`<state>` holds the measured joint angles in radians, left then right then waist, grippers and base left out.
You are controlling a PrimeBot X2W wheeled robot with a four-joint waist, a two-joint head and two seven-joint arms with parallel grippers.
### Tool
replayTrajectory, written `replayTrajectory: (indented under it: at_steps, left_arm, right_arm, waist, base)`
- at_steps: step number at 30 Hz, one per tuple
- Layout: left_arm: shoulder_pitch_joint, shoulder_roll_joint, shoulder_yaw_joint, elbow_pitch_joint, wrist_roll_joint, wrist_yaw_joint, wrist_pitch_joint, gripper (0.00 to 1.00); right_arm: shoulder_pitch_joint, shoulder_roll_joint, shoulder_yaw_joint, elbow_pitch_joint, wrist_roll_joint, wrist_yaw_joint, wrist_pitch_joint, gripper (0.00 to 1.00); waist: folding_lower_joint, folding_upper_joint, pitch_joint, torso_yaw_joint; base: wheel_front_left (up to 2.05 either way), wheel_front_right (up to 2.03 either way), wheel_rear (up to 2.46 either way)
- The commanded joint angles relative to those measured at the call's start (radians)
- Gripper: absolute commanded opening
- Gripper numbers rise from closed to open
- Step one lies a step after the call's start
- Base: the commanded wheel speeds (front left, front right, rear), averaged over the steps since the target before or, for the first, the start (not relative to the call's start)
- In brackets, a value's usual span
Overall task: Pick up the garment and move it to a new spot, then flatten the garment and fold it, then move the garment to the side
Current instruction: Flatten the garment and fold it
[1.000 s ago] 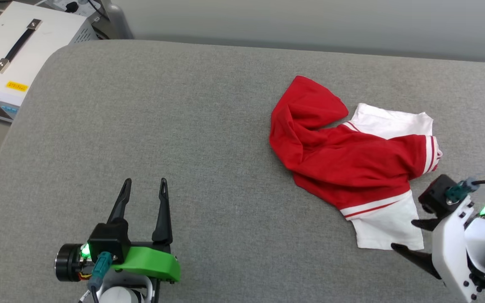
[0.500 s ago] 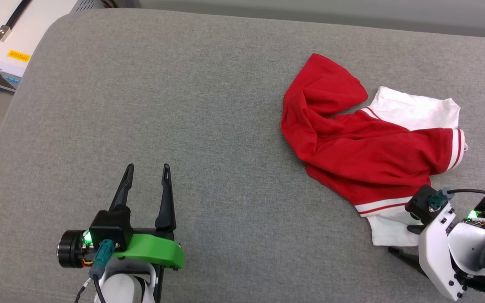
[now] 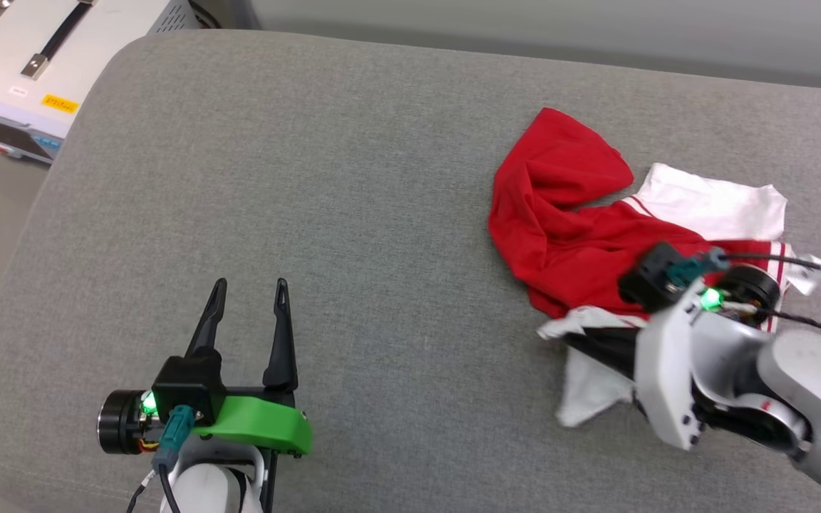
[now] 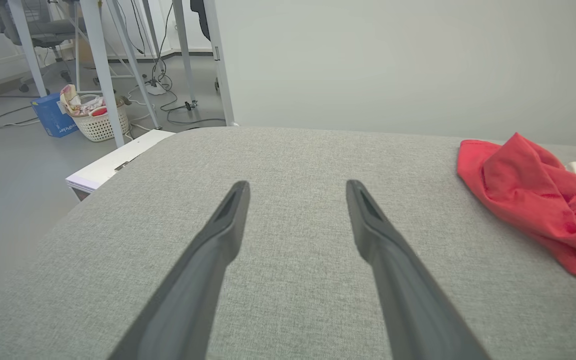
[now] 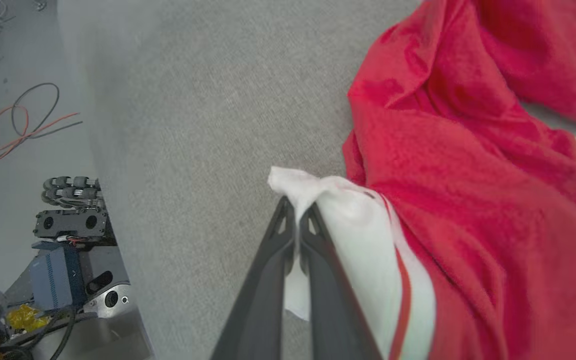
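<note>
1. One garment: a red jersey-style T-shirt (image 3: 560,242) with white short sleeves and red-and-white striped trim. It lies crumpled on the grey fabric-covered desk (image 3: 353,178), directly ahead of and partly under the right tool (image 5: 296,205), and well apart from the left tool (image 3: 249,285), off to that tool's right.
2. Two tools, each with two long dark fingers.
3. The right tool's fingers are pressed together on a bunched fold of one white sleeve, with cloth sticking out past the tips. The sleeve's free edge hangs beside the fingers.
4. The left tool's fingers are spread wide with nothing between them. They hang over bare grey fabric.
5. Two white sleeves can be counted in the head view: the pinched one at the right tool, and one lying flat beyond it on the far side of the red body.
6. One white equipment case with a black handle (image 3: 40,64) stands off the desk, ahead and to the left of the left tool.
7. The left wrist view adds the room past the desk: one white woven basket (image 4: 99,122), one blue box (image 4: 53,117) and white frame legs on the floor.
8. The right wrist view gives the pinch up close, plus loose red and black cables (image 5: 23,120) on the floor to the tool's left.
</note>
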<state>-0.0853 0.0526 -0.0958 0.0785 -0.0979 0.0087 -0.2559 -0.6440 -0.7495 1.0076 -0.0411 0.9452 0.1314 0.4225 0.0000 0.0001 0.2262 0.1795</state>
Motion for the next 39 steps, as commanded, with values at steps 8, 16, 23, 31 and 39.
replayTrajectory:
  at_steps: [8,16,23,31,39]
  left_arm:
    - [-0.033,-0.002,-0.006,-0.008,-0.021,0.016,-0.006,1.00]
    - [-0.068,-0.002,-0.031,-0.004,-0.040,0.028,-0.006,1.00]
    - [-0.080,-0.002,-0.048,0.004,-0.050,0.037,-0.006,1.00]
    - [-0.071,-0.002,-0.046,0.020,-0.043,0.038,-0.006,1.00]
    - [0.012,-0.002,0.004,0.005,0.005,0.018,-0.006,1.00]
  right_arm:
    - [-0.241,0.274,0.120,0.134,-0.031,-0.001,-0.006,0.00]
    - [-0.358,0.501,0.233,0.447,-0.006,-0.001,-0.079,0.00]
    - [-0.319,0.573,0.271,0.676,-0.032,-0.001,-0.006,0.00]
    - [-0.323,0.591,0.266,0.706,-0.030,-0.001,-0.264,1.00]
    - [-0.234,0.385,0.125,0.617,-0.064,-0.001,-0.649,1.00]
  waist:
    - [0.0000,-0.0001,0.063,0.032]
    - [0.0000,-0.0001,0.117,0.056]
    - [0.0000,-0.0001,0.135,0.069]
    - [0.0000,-0.0001,0.088,0.053]
    - [0.0000,-0.0001,-0.040,-0.001]
  base:
    - [0.00,0.00,0.00]
    - [0.00,0.00,0.00]
    - [0.00,0.00,0.00]
    - [0.00,0.00,0.00]
    - [0.00,0.00,0.00]
